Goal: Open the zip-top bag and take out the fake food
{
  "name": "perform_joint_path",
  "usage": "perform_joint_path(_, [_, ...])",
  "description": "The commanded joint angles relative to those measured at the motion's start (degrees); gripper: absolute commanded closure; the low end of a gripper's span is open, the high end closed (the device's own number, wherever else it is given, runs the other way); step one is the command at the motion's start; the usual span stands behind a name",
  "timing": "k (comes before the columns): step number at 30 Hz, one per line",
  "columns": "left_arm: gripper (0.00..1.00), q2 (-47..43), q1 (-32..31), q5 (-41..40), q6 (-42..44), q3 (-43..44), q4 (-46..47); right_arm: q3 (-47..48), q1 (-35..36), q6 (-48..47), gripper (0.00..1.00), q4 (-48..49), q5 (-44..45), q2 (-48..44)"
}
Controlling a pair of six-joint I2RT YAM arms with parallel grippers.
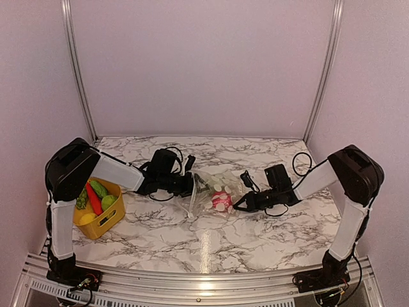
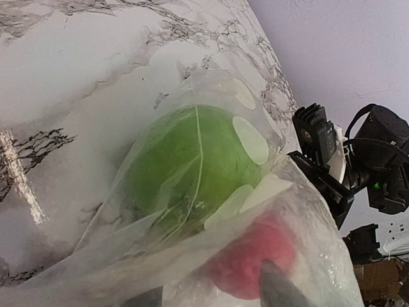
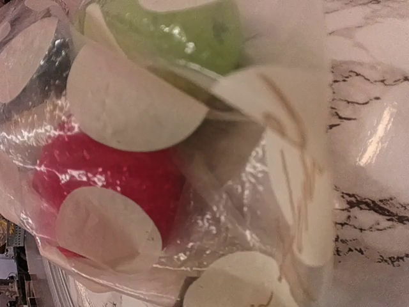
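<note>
The zip-top bag (image 1: 214, 190), clear with pale dots, lies mid-table between my grippers. Inside it are a green fake fruit (image 2: 192, 163) and a red one (image 2: 252, 259); both also show in the right wrist view, green (image 3: 185, 32) and red (image 3: 115, 176). My left gripper (image 1: 190, 185) is at the bag's left edge. Its fingers stand apart at the bag's mouth, one fingertip (image 2: 281, 288) in front of the red fruit. My right gripper (image 1: 238, 204) is at the bag's right edge, with plastic bunched into its jaws and its fingers mostly clear of the bag.
A yellow basket (image 1: 108, 224) at the left holds several fake foods, red, green and yellow. Black cables lie by both wrists. The marble table (image 1: 204, 249) ends at a metal rail at the near edge. Pale walls close the back and sides.
</note>
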Motion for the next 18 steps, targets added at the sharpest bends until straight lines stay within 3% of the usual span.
perform_joint_path(1, [0.48, 3.2, -2.1, 2.9, 0.9, 2.8, 1.9, 2.3, 1.0, -1.6, 1.00, -1.7, 1.3, 1.1])
perform_joint_path(4, [0.45, 4.4, -3.2, 3.9, 0.9, 3.6, 2.4, 2.8, 1.4, -1.6, 1.00, -1.9, 1.0, 1.3])
perform_joint_path(12, [0.22, 4.7, -5.3, 5.4, 2.9, 4.3, 1.8, 3.8, 1.9, -1.4, 1.00, -1.9, 0.1, 1.2])
perform_joint_path(18, [0.12, 6.3, -6.7, 4.3, 3.8, 6.2, -0.6, 4.3, 2.9, 0.3, 1.00, -0.2, -1.0, 1.4])
